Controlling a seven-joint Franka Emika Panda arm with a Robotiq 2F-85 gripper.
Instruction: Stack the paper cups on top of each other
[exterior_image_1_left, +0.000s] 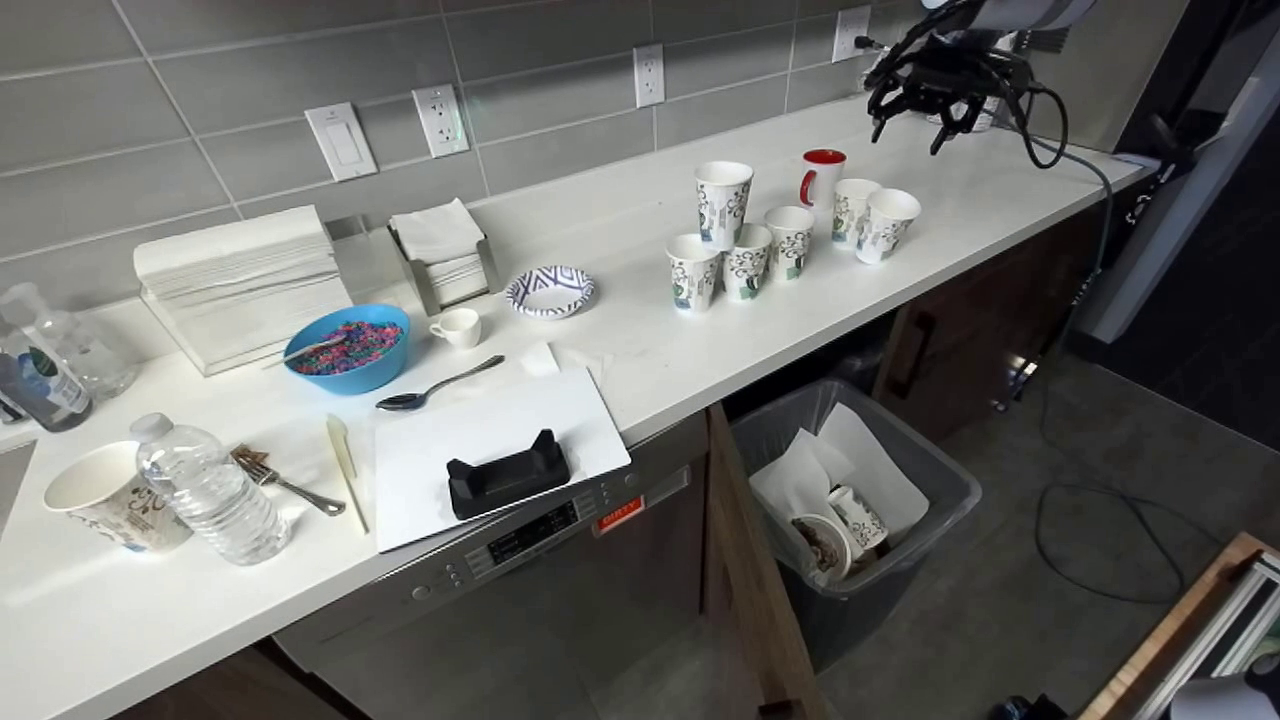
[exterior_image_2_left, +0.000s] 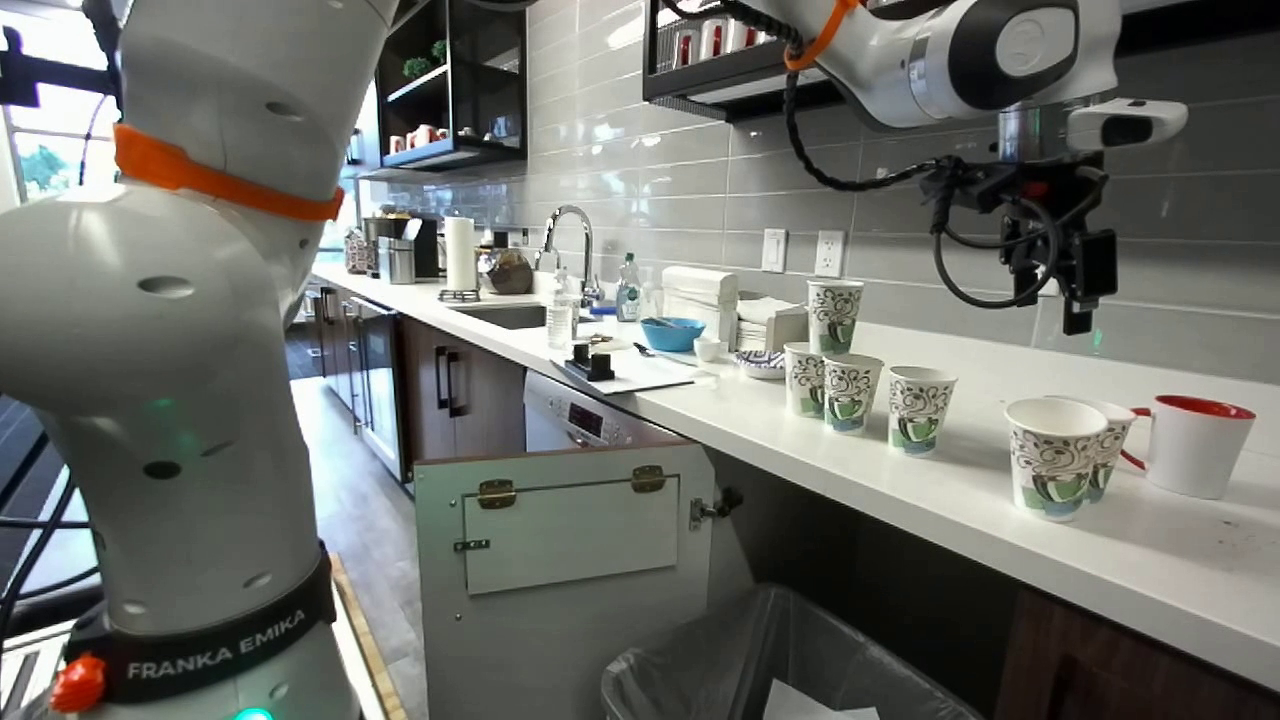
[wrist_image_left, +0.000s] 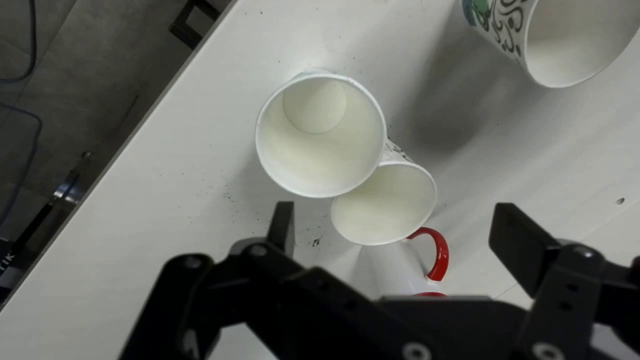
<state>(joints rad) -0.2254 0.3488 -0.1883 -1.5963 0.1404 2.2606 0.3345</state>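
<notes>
Several white patterned paper cups stand on the counter. In both exterior views one cup (exterior_image_1_left: 723, 200) (exterior_image_2_left: 833, 315) sits upright on top of two cups (exterior_image_1_left: 693, 272) (exterior_image_2_left: 852, 393) standing side by side. A single cup (exterior_image_1_left: 790, 243) (exterior_image_2_left: 920, 408) stands beside them. Two more cups, a nearer one (exterior_image_1_left: 885, 228) (exterior_image_2_left: 1055, 455) and one behind (exterior_image_1_left: 852, 212), stand close together; I cannot tell if they touch. In the wrist view the nearer cup (wrist_image_left: 320, 135) overlaps the farther one (wrist_image_left: 385, 205). My gripper (wrist_image_left: 392, 215) is open and empty, high above the counter (exterior_image_1_left: 910, 140).
A white mug with red inside and handle (exterior_image_1_left: 822, 180) (exterior_image_2_left: 1200, 445) stands right by the cup pair. A patterned bowl (exterior_image_1_left: 550, 292), small cream mug (exterior_image_1_left: 458, 327), blue bowl (exterior_image_1_left: 350, 365) and napkin holder (exterior_image_1_left: 445, 250) lie farther along. A bin (exterior_image_1_left: 960, 490) stands below the front edge.
</notes>
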